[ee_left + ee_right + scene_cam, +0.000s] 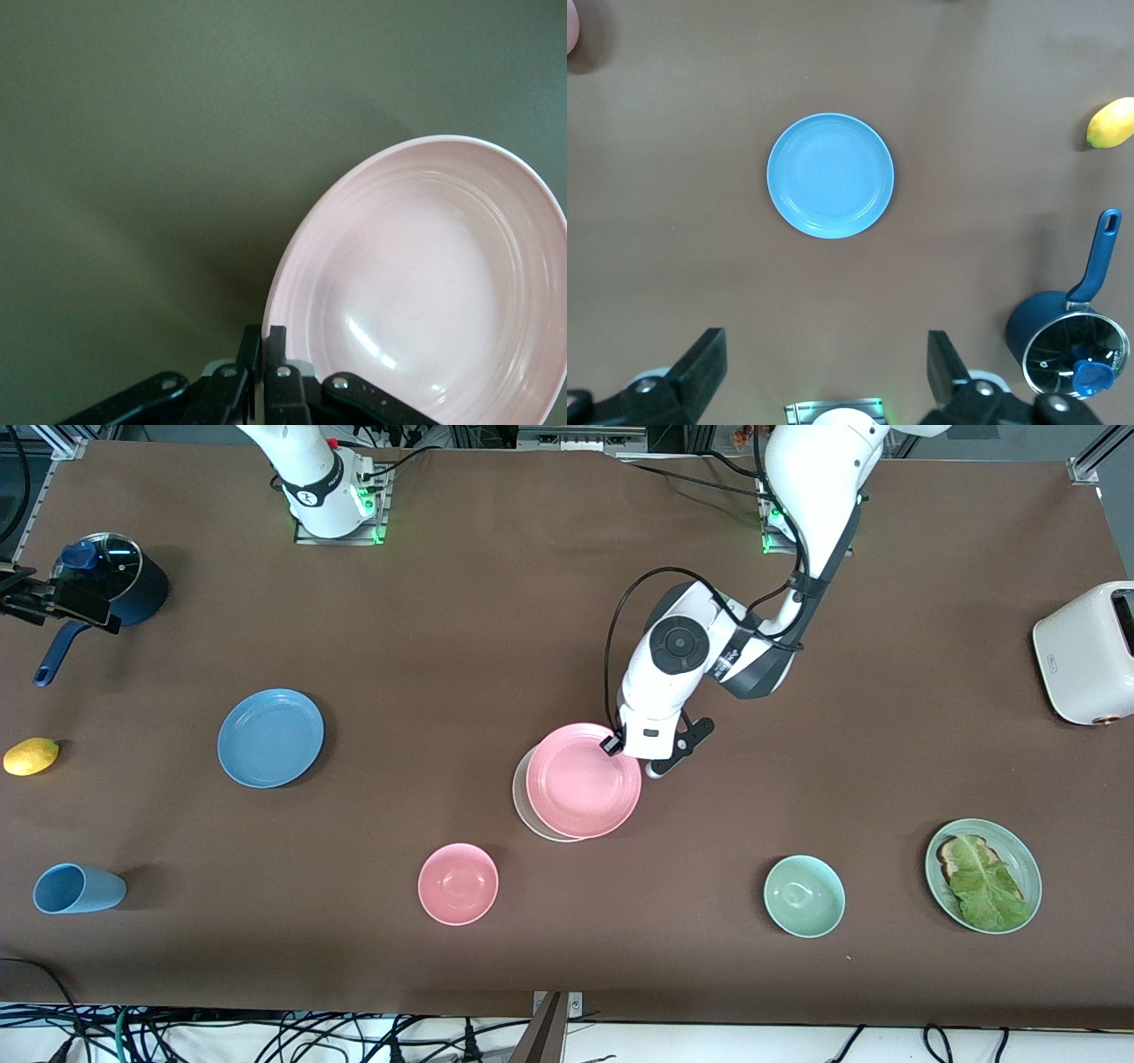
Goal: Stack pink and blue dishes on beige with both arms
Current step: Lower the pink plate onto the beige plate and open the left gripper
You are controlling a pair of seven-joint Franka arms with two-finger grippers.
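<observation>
Left gripper (613,745) pinched pink plate (583,779) by its rim, holding it over beige plate (530,804), offset twd left arm's end. Right gripper (824,372) w/ jaws wide, waited high over blue plate (270,737), which lay flat toward right arm's end.

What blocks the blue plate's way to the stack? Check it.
Nothing visible. The round sky-blue matte plate lies alone on bare brown tabletop; the stretch to the round pink plate, held over the cream-beige plate by the shut left pincer, is clear.
</observation>
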